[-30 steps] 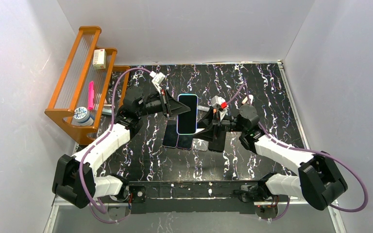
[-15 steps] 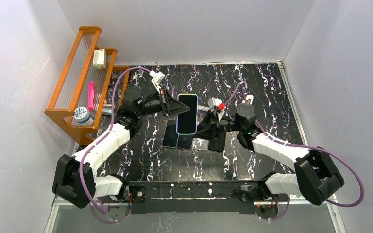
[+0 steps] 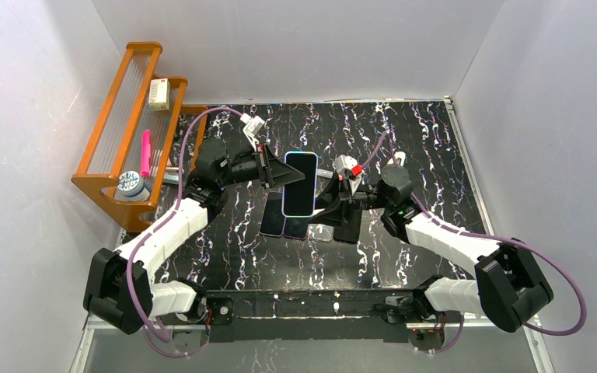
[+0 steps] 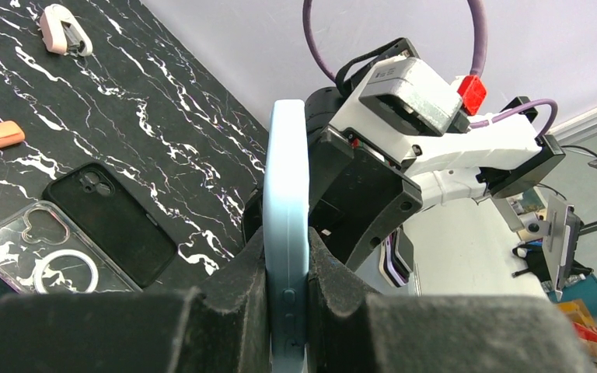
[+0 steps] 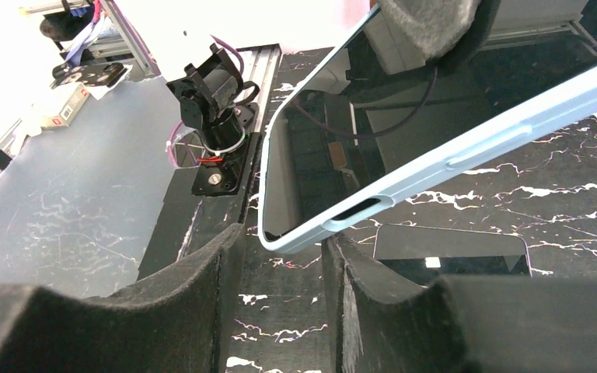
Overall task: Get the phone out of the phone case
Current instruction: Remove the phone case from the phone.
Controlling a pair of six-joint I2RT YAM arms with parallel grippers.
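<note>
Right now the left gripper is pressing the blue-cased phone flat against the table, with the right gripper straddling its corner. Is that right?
Not flat against the table. The left gripper clamps the blue-cased phone up in the air, clear of the table, as the left wrist view shows. The right gripper does straddle its corner.

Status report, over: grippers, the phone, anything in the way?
Left gripper shut on cased phone, held off the table. Right gripper open, jaws straddling a corner. Loose cases lie on the table below.
</note>
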